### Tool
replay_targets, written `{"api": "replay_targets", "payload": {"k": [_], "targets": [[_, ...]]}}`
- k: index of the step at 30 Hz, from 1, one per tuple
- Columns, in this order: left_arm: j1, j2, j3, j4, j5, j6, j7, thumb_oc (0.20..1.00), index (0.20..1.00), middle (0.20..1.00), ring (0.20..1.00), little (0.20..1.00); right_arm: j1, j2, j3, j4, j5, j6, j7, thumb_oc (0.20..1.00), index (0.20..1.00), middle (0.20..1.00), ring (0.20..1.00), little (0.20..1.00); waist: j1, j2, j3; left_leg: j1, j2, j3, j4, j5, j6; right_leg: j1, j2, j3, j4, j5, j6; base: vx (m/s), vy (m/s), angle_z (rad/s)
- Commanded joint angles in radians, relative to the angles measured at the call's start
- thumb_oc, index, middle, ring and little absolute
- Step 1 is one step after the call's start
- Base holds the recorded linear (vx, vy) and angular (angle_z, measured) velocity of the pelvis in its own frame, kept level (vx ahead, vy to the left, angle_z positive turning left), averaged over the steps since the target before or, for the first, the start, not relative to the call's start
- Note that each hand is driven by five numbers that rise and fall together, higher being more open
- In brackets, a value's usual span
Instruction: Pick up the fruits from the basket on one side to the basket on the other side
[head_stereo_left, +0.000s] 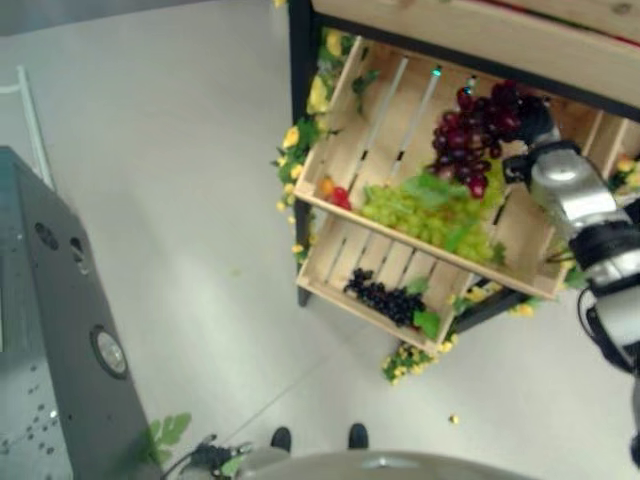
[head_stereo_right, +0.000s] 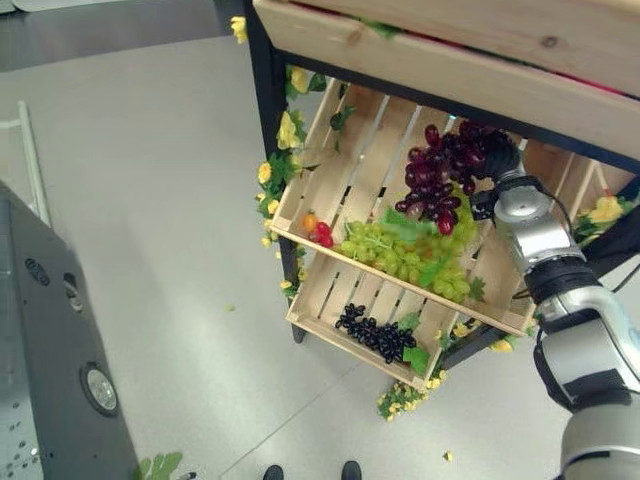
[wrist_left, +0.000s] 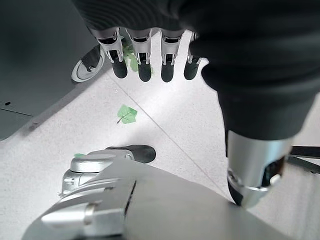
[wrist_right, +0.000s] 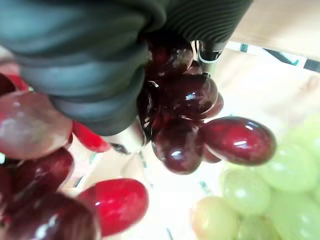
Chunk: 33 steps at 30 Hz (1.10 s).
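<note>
At upper right, the right hand (head_stereo_right: 497, 158) grasps the red grapes (head_stereo_right: 436, 180) over the upper crate (head_stereo_right: 330, 165); loose berries may snag its slats and tear free.

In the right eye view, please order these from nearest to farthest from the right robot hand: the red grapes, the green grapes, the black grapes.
1. Red grapes: at the right robot hand itself, in the upper crate.
2. Green grapes: just below the red ones, along the upper crate's front edge.
3. Black grapes: farthest, in the lower crate.
</note>
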<state>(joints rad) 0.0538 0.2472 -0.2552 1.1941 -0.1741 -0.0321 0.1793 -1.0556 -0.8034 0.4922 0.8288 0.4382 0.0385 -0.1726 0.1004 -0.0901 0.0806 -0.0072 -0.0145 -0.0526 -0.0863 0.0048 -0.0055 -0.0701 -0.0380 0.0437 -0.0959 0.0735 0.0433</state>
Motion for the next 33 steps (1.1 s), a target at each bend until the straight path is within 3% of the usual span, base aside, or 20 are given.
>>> {"api": "replay_targets", "payload": {"k": [1, 8, 21, 28, 33], "targets": [[-0.054, -0.030, -0.051, 0.055, -0.015, -0.012, 0.010, 1.000, 1.000, 1.000, 1.000, 1.000, -0.152, -0.043, 0.020, 0.004, -0.040, -0.041, -0.042, 1.000, 1.000, 1.000, 1.000, 1.000, 0.016, -0.031, -0.003, -0.049, -0.010, -0.118, 0.029, -0.019, -0.021, 0.094, -0.053, -0.048, 0.023, -0.103, 0.074, 0.04, -0.004, 0.04], [-0.058, -0.037, -0.056, 0.069, -0.002, -0.008, 0.012, 1.000, 1.000, 1.000, 1.000, 1.000, -0.175, -0.049, 0.048, -0.012, -0.118, -0.037, -0.034, 1.000, 1.000, 1.000, 1.000, 1.000, 0.007, -0.031, -0.015, -0.033, -0.008, -0.126, 0.018, -0.023, -0.023, 0.110, -0.053, -0.053, 0.019, -0.110, 0.074, 0.03, -0.001, 0.03], [-0.069, -0.034, -0.031, 0.082, 0.045, 0.000, -0.002, 1.000, 1.000, 1.000, 1.000, 1.000, -0.101, -0.152, 0.060, -0.232, -0.249, -0.039, 0.005, 1.000, 1.000, 1.000, 1.000, 1.000, -0.015, -0.036, -0.024, -0.021, 0.000, -0.122, 0.010, -0.024, -0.027, 0.122, -0.058, -0.055, 0.013, -0.113, 0.076, 0.00, 0.000, 0.00], [-0.065, -0.033, -0.009, 0.079, 0.058, 0.000, -0.003, 1.000, 1.000, 1.000, 1.000, 1.000, 0.063, -0.168, -0.069, -0.409, -0.214, -0.062, 0.015, 1.000, 1.000, 1.000, 1.000, 1.000, -0.018, -0.036, -0.025, -0.024, 0.000, -0.126, 0.009, -0.022, -0.024, 0.118, -0.064, -0.064, 0.016, -0.110, 0.078, 0.00, 0.002, 0.00], [-0.057, -0.048, 0.006, 0.072, 0.066, 0.000, -0.001, 1.000, 1.000, 1.000, 1.000, 1.000, 0.295, -0.094, -0.235, -0.588, -0.130, -0.108, 0.035, 1.000, 1.000, 1.000, 1.000, 1.000, -0.019, -0.028, -0.028, -0.021, -0.003, -0.128, 0.008, -0.024, -0.020, 0.121, -0.068, -0.064, 0.015, -0.110, 0.080, -0.01, 0.007, 0.04]]}}
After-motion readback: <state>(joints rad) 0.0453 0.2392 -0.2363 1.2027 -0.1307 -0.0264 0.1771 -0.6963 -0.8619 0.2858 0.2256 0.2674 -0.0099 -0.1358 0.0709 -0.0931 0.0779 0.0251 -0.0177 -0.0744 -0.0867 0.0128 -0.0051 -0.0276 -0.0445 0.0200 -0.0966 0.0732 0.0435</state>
